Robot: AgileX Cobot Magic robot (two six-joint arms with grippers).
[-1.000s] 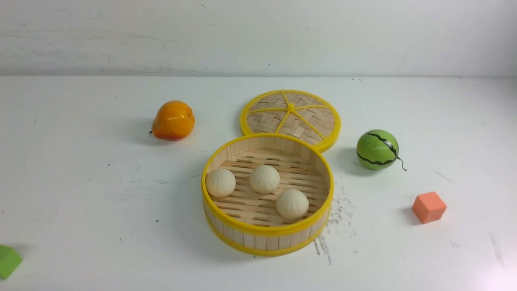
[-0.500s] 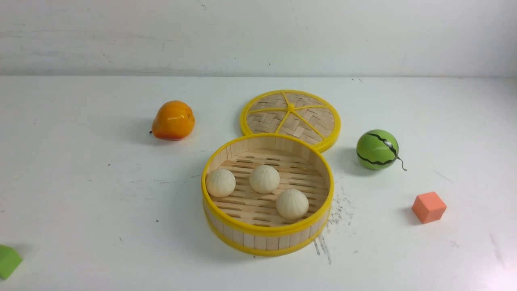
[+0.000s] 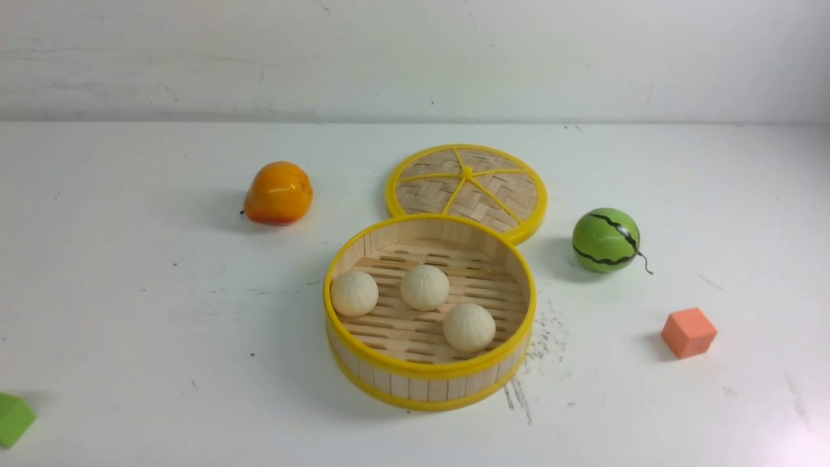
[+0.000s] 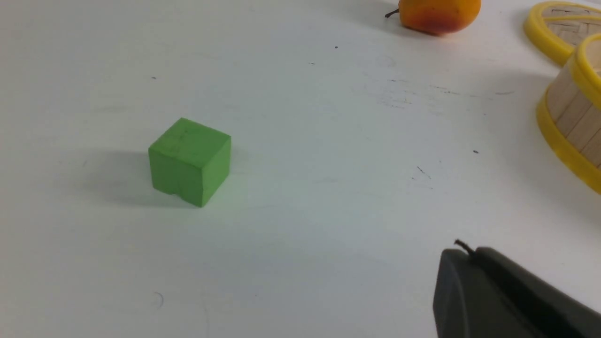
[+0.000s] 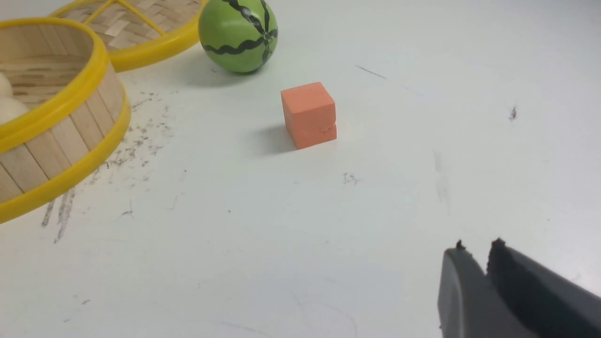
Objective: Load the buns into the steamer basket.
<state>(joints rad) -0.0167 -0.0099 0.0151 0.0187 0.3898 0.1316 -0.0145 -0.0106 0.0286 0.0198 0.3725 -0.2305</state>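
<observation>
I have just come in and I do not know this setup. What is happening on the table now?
Nothing is being handled right now. All three buns already lie inside the steamer basket, so the loading looks done. Its woven lid lies flat behind it. Both arms are pulled back: the left gripper is shut and empty near a green cube, and the right gripper, with its jaws slightly apart, holds nothing near an orange cube and a toy watermelon.
</observation>
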